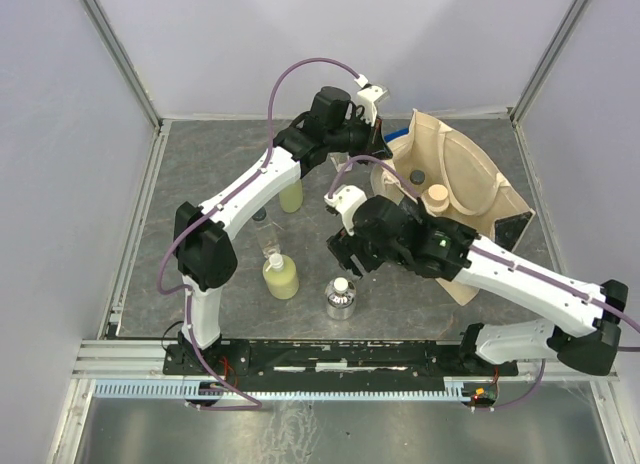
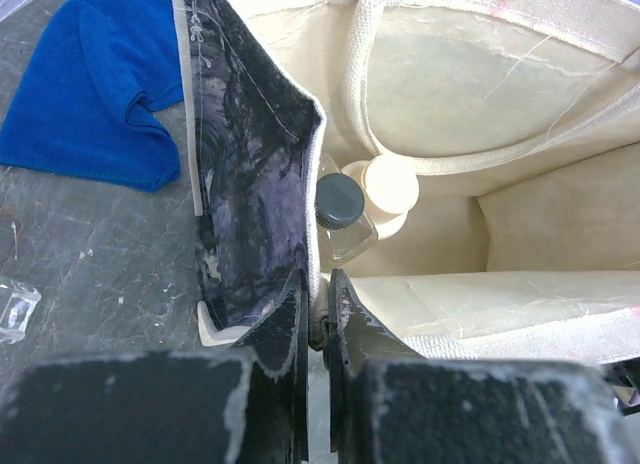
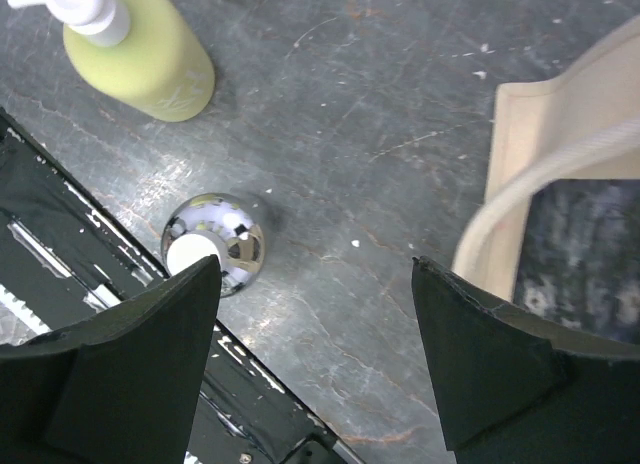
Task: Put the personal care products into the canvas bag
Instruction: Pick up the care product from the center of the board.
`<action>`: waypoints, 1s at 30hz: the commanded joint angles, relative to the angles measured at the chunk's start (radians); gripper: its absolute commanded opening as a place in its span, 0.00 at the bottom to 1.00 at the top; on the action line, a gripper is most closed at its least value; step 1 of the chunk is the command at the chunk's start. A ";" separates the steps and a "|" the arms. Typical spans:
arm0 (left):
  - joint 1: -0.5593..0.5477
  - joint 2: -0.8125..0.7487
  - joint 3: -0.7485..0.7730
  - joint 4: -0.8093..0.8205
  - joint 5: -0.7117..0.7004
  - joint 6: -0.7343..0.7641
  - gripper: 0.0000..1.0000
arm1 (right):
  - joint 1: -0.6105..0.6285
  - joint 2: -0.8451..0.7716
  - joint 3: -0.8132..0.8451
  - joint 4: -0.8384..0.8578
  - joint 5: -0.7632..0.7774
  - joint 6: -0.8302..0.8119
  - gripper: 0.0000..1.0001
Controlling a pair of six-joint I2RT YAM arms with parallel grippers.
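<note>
Bench, left of centre: yellow-green bottle with pale cap (image 1: pixel 281 276), clear bottle (image 1: pixel 266 234), second yellow-green bottle (image 1: pixel 291 196). Near edge, centre: squat silvery bottle (image 1: pixel 341 298) — right pincer (image 3: pixel 315 274) hovers just beside it, released, jaws wide. Right half, toward the far edge: canvas bag (image 1: pixel 470 174), mouth open, holding black-capped bottle (image 2: pixel 338 202) and beige jar (image 2: pixel 388 184) — left pincer (image 2: pixel 318 319) clenched on its rim.

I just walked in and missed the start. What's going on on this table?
The left gripper is shut on the canvas bag at its rim, holding its mouth open. A black-capped bottle and a beige jar already lie inside. The right gripper is open and empty, above the table beside the silvery bottle. That bottle, two yellow-green bottles and a clear bottle are out on the table.
</note>
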 commanded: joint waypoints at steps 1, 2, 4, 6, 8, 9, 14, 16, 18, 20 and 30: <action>0.010 0.029 0.033 0.025 -0.001 -0.027 0.03 | 0.018 0.022 0.006 0.089 -0.071 0.061 0.83; 0.010 0.028 0.033 0.025 -0.003 -0.026 0.03 | 0.025 0.029 0.010 0.090 -0.080 0.067 0.82; 0.010 0.028 0.030 0.026 -0.010 -0.024 0.03 | 0.039 0.043 0.012 0.085 -0.096 0.076 0.80; 0.009 0.027 0.026 0.033 -0.011 -0.027 0.03 | 0.050 0.059 0.018 0.068 -0.109 0.083 0.79; 0.010 0.025 0.024 0.034 -0.010 -0.029 0.03 | 0.064 0.080 0.033 0.036 -0.122 0.088 0.77; 0.010 0.025 0.023 0.034 -0.010 -0.027 0.03 | 0.071 0.092 0.042 0.016 -0.127 0.089 0.76; 0.009 0.023 0.016 0.034 -0.009 -0.025 0.03 | 0.106 0.133 0.062 -0.052 -0.134 0.104 0.68; 0.009 0.019 0.012 0.034 -0.008 -0.024 0.03 | 0.115 0.138 0.064 -0.072 -0.135 0.116 0.65; 0.010 0.014 0.008 0.034 -0.009 -0.021 0.03 | 0.123 0.136 0.059 -0.083 -0.133 0.126 0.64; 0.010 0.010 0.003 0.035 -0.008 -0.020 0.03 | 0.128 0.131 0.045 -0.084 -0.129 0.137 0.63; 0.011 -0.013 -0.016 0.038 -0.008 -0.012 0.03 | 0.133 0.167 0.005 -0.031 -0.113 0.150 0.61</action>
